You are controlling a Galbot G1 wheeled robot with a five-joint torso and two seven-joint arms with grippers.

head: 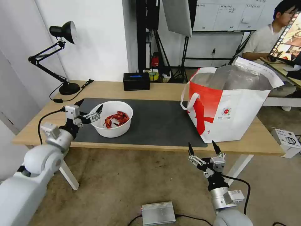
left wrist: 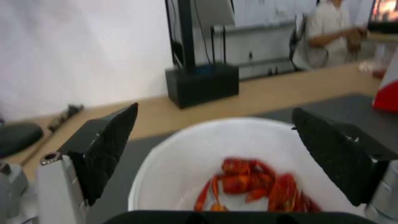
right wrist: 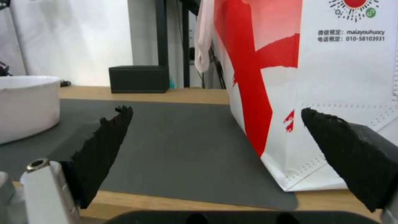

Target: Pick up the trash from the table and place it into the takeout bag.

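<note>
Our left gripper [head: 89, 110] hovers at the near left rim of the white bowl [head: 113, 118], jaws wide apart and gripping nothing, seemingly lined up to straddle that rim. We see the bowl on the dark mat [head: 156, 122], crayfish shells [head: 116, 118] inside. The takeout bag [head: 230, 102] stands open, well apart. Our right gripper [head: 203, 148] waits spread, empty, just in front of the near table [head: 125, 89] edge.

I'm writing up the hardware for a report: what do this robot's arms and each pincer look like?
Both arms are smooth light-grey rounded shells ending in silver metal wrist blocks. The left pincer and right pincer each carry two black, pointed, wedge-shaped fingers with rough textured inner faces, on silver linkages. A black cable loops out from each wrist.
</note>
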